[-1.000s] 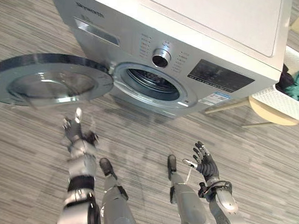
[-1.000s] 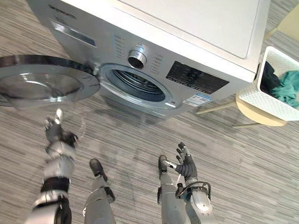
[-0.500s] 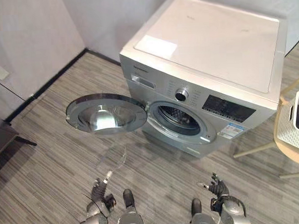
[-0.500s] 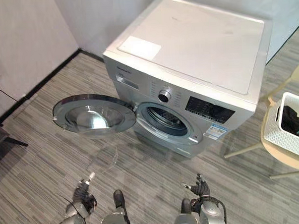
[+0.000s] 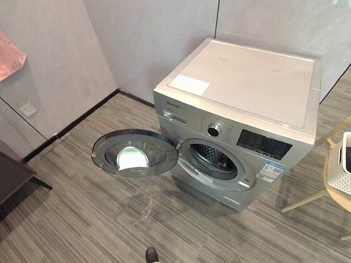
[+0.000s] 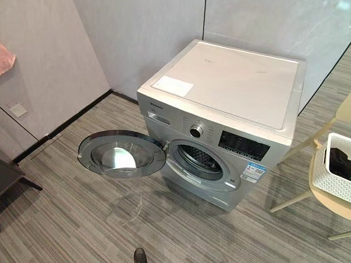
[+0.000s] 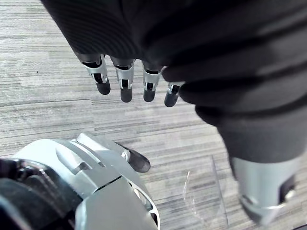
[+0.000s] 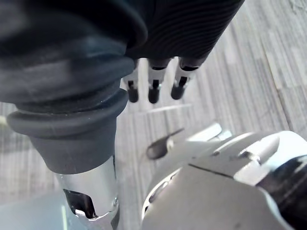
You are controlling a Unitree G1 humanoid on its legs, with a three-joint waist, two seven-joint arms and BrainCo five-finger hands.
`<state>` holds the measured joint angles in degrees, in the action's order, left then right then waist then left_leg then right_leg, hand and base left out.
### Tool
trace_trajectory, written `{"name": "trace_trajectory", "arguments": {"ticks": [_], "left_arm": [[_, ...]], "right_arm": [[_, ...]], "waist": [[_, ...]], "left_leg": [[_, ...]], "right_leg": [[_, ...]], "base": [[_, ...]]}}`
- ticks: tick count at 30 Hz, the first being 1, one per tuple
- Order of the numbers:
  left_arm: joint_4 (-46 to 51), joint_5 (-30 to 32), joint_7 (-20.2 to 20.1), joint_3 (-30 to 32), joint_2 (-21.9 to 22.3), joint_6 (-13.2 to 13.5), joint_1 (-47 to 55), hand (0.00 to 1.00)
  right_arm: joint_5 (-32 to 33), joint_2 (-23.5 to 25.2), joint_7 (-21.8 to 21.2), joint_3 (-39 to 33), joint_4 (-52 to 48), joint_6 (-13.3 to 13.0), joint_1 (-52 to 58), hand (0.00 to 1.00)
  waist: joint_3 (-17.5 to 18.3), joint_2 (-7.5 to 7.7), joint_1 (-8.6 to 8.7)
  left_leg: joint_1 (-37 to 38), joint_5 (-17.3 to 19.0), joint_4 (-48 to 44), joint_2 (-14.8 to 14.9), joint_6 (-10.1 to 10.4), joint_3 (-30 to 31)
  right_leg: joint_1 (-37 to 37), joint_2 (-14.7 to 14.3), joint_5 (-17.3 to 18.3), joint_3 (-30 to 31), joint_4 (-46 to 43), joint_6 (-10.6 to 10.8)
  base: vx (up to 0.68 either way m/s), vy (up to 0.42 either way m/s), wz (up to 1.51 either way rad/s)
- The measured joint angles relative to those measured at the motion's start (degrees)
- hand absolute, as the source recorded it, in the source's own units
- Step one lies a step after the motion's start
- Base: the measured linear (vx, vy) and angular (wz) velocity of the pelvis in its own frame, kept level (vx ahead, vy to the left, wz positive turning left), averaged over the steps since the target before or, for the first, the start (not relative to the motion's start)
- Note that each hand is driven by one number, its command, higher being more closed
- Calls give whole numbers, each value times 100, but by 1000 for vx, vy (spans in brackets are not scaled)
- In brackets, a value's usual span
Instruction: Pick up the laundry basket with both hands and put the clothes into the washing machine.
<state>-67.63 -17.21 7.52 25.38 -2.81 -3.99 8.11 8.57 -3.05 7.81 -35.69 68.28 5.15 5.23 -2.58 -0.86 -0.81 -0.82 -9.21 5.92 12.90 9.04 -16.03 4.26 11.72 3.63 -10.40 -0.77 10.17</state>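
A silver front-loading washing machine (image 5: 244,93) stands against the wall, and its round door (image 5: 134,153) is swung wide open to the left of the drum opening (image 5: 213,162). At the far right a white laundry basket (image 6: 335,183) sits on a beige chair, with dark and teal clothes (image 6: 343,162) inside it. My left hand (image 7: 125,81) hangs low over the floor with straight fingers and holds nothing. My right hand (image 8: 153,86) hangs the same way, open and empty. Both are far from the basket.
The beige chair (image 6: 336,209) under the basket has thin legs reaching toward the machine. A pink cloth (image 5: 0,54) hangs on the left wall. Dark furniture (image 5: 6,179) stands at the left edge. Striped grey floor lies in front of the machine.
The camera has pulled back and up, so the machine looks smaller and the walls come in. Both arms, raised in front a second ago, have dropped down to my sides.
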Motion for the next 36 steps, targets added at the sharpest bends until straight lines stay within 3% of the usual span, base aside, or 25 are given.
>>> {"name": "trace_trajectory", "arguments": {"ticks": [9, 14, 15, 16, 18, 19, 21, 22, 23, 24, 25, 26, 30, 34, 36], "left_arm": [[3, -239, -130, -83, -28, 17, -58, 0], [82, -250, -128, 4, -51, 26, -74, 0], [159, -300, -129, 74, -44, 38, -35, 0], [259, -583, -119, 452, 10, 47, -11, 0], [310, -1278, -79, 929, 226, 59, -47, 0], [311, -1416, -71, 1043, 306, 57, -41, 0], [310, -1469, -89, 1209, 487, 45, -49, 0], [309, -1423, -96, 1252, 597, 45, -55, 0], [307, -1359, -98, 1243, 656, 45, -39, 0], [303, -1354, -98, 1243, 700, 48, -36, 0], [306, -1343, -112, 1258, 662, 51, -80, 0], [382, -1231, -116, 1311, 640, 60, -120, 0], [424, -1068, -108, 1349, 533, 82, -37, 0], [410, -892, -115, 985, 479, 86, -101, 0], [407, -826, -115, 792, 487, 78, -331, 0]], "right_arm": [[32, 34, -19, 246, -19, -28, -131, 0], [-8, 95, -23, 137, -32, -22, -73, 0], [-26, 143, -23, -39, -39, -18, -66, 0], [-26, 222, -23, -272, -35, -7, -25, 0], [-26, 201, 7, -428, -93, -6, 131, 0], [-26, 202, 38, -398, -129, -3, 197, 0], [-32, 102, 118, -356, -248, 10, 258, 0], [-53, 70, 124, -312, -382, 7, 189, 0], [-106, 97, 112, -282, -454, 8, 113, 0], [-148, 142, 107, -211, -485, 7, 89, 0], [-154, 115, 82, 121, -529, 11, 130, 0], [-168, 147, 105, 507, -544, 22, 134, 0], [-217, 174, 105, 1082, -571, 5, 105, 0], [-55, 197, 90, 1493, -893, -54, 33, 0], [-7, 240, 77, 1551, -1095, -81, -167, 0]], "waist": [[14, 17, 20], [-77, 47, 134], [-202, -6, 153], [-209, 80, 164], [-242, 56, 172], [-257, 29, 161], [-321, -46, 127], [-379, -194, 119], [-388, -285, 100], [-383, -304, 45], [-431, -238, -16], [-445, -114, -8], [-193, 103, -15], [-116, 92, -43], [-163, 22, -54]], "left_leg": [[390, 106, -2, 62, 93, -392], [555, 267, -376, 488, 201, -600], [494, 474, -867, 683, 168, -596], [119, 678, -1791, 919, -107, -580], [-349, 683, -2937, 1184, -457, -405], [-405, 687, -3115, 1227, -452, -359], [-617, 1175, -3791, 1034, -312, -24], [-718, 1760, -3969, 445, -190, 398], [-714, 2196, -3795, 7, -218, 797], [-585, 2490, -3426, -223, -410, 1070], [-392, 2622, -3184, -411, -387, 1305], [-398, 2657, -3171, -499, -448, 1349], [-306, 2667, -2998, -506, -513, 1192], [74, 2463, -2400, -561, -527, 893], [122, 2295, -2254, -587, -557, 713]], "right_leg": [[68, -45, 4, 418, 1, -17], [178, -398, 37, 625, -33, -168], [251, -502, 123, 686, -99, -283], [219, -565, 243, 742, -235, -375], [199, -628, 415, 781, -515, -456], [199, -650, 450, 815, -573, -479], [153, -611, 485, 991, -660, -481], [14, -542, 496, 1165, -737, -460], [-124, -563, 497, 1290, -819, -455], [-226, -597, 516, 1379, -936, -402], [-281, -583, 500, 1375, -1032, -336], [-255, -542, 469, 1374, -998, -368], [-99, -510, 274, 1353, -660, -511], [-232, -445, 177, 1374, -820, -539], [-868, -434, 226, 1399, -1653, -468]], "base": [[13, -9, -24], [28, -73, -28], [1, -102, -25], [-20, -115, -25], [-38, -164, -16], [-5, -135, -24], [4, 46, -35], [-22, 170, -51], [-19, 232, -62], [59, 154, -34], [52, 144, -13], [59, 87, 2], [78, 74, -15], [82, 4, -31], [48, -19, -51]]}}
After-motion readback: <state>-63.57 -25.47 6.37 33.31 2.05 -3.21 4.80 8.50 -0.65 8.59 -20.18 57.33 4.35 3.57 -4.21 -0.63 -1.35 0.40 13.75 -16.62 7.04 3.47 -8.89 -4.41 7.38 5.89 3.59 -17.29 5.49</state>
